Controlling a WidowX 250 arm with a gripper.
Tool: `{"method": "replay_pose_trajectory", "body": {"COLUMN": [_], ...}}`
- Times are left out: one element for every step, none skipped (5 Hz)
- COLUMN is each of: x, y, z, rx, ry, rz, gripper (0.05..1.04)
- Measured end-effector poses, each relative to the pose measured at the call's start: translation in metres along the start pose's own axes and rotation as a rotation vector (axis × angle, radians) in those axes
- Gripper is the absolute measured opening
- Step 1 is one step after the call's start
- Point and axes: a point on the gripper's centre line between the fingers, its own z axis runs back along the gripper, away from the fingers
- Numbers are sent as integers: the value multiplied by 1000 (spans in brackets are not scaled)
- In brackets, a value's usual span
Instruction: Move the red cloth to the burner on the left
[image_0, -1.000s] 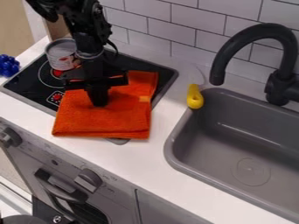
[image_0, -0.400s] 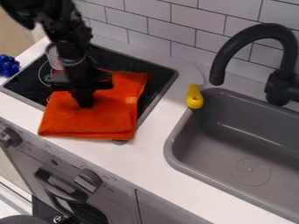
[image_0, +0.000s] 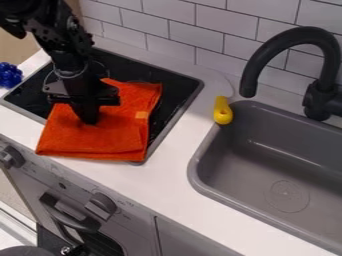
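1. Gripper (image_0: 89, 120) points down over the stove, its fingers close together and clenched on the cloth (image_0: 100, 140), in the cloth's upper left part.
2. Black arm (image_0: 63, 55) comes in from the upper left and slants down to the gripper, passing in front of the stove's back left part.
3. Cloth, orange-red, lies flat for the most part, over the front middle of the stove (image_0: 177, 85). Its near edge reaches across the stove's grey rim toward the counter (image_0: 177, 167). One part runs up toward the back, to the right of the gripper, with small folds in it. A pale patch sits near its right edge.
4. Black stove top shows behind the cloth and to both sides of it. Part of a thin burner ring shows next to the arm, on the left.
5. Blue bumpy thing (image_0: 9, 75) rests on the counter, just left of the stove.
6. Yellow thing (image_0: 222, 111) lies at the back left corner of the sink (image_0: 270, 170), to the right of the stove.
7. Black faucet (image_0: 294, 37) curves up behind the grey sink.
8. White tiles (image_0: 224, 32) line the wall at the back.
9. Grey oven front (image_0: 133, 225) stands below the counter, with two knobs and a dark handle (image_0: 67, 212).
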Motion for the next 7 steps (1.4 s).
{"method": "replay_pose_trajectory", "body": {"x": [0, 0, -4, -9, -3, 2, 4], "y": [4, 7, 39, 60, 52, 50, 48], "z": [0, 0, 0, 2, 6, 17, 17], "rx": [4, 21, 54, 55, 39, 16, 17], "ry": [-9, 5, 58, 83, 80, 80, 73], "rz": [0, -57, -48, 71, 103, 111, 129], "gripper": [52, 52, 72, 214, 448, 738, 977]}}
